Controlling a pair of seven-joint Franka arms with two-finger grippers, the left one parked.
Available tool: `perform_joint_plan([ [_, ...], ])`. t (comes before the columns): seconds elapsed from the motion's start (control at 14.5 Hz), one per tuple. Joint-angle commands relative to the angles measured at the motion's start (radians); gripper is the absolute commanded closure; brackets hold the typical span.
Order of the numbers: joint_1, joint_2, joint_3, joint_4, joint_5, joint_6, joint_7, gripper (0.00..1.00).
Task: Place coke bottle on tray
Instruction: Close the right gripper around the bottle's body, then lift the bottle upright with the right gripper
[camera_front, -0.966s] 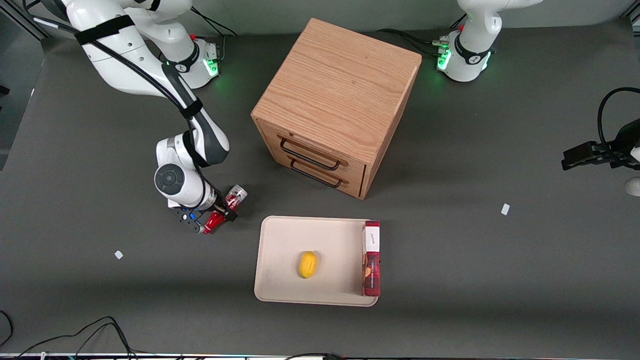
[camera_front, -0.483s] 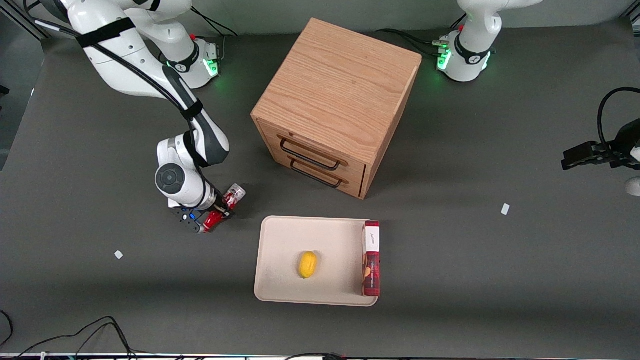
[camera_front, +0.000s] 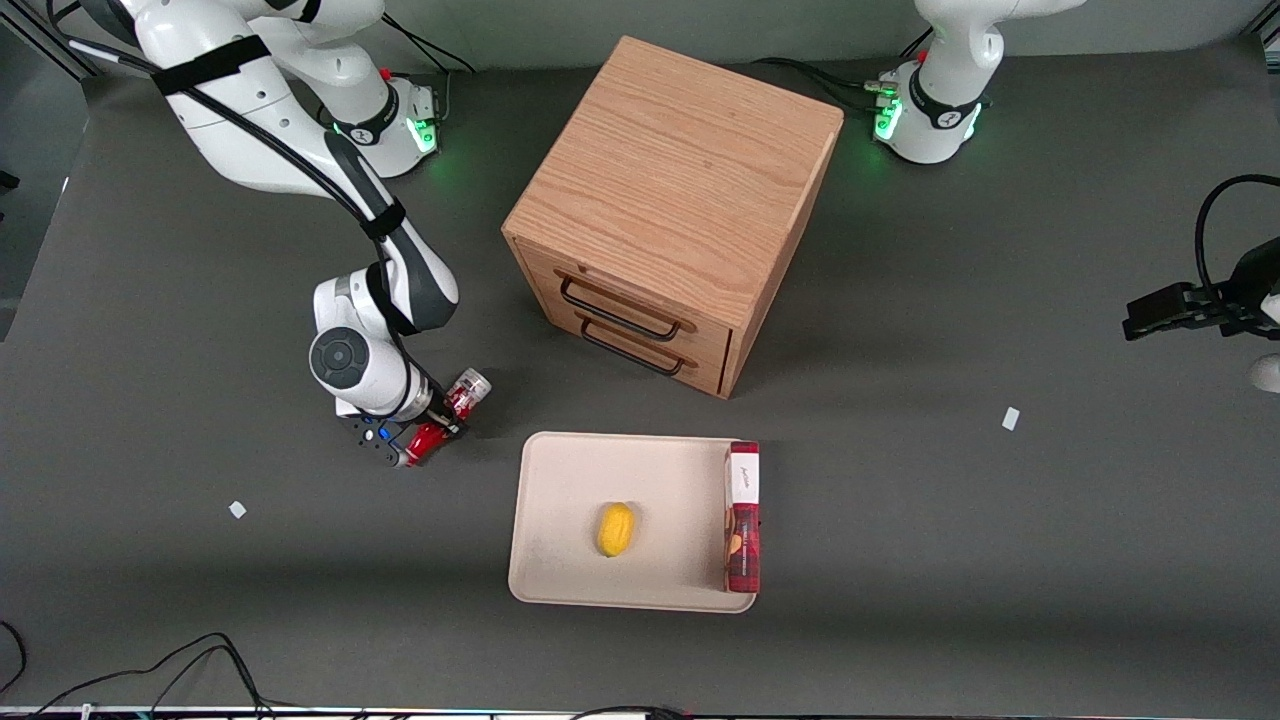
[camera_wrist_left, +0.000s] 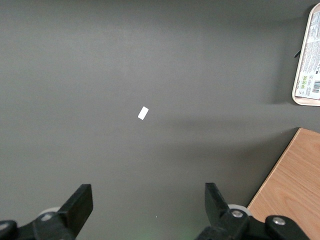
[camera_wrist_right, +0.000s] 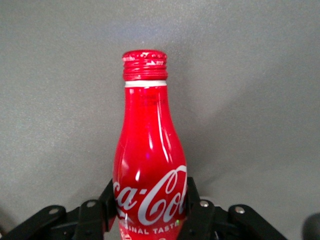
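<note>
Barely shifted since before, gripper (camera_front: 432, 425) clamps the "Coca-Cola" coke bottle (camera_wrist_right: 148, 165) beside the tray (camera_front: 560, 480).

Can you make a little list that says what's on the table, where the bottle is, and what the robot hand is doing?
bottle: coke bottle, lying tilted, off the tray
gripper: gripper shut on the bottle's body, beside the tray toward the working arm's end
tray: tray, nearer the camera than the cabinet
on tray: lemon; red box along one edge
cabinet: wooden cabinet, both drawers shut
task state: bottle not yet on tray
</note>
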Motion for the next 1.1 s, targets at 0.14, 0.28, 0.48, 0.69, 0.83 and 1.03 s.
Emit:
perform_joint_plan([
  [0.14,-0.001,-0.066,0.004,0.146,-0.083,-0.204,0.007,1.0],
  [0.28,-0.001,-0.069,0.004,0.264,-0.084,-0.322,-0.045,1.0],
  [0.48,-0.002,-0.063,0.004,0.453,-0.086,-0.492,-0.278,1.0],
  [0.69,0.012,-0.022,0.006,0.664,-0.078,-0.666,-0.384,1.0],
  [0.83,0.028,0.015,0.029,0.775,-0.075,-0.705,-0.425,1.0],
  [1.03,0.039,0.108,0.066,0.895,-0.083,-0.693,-0.526,1.0],
])
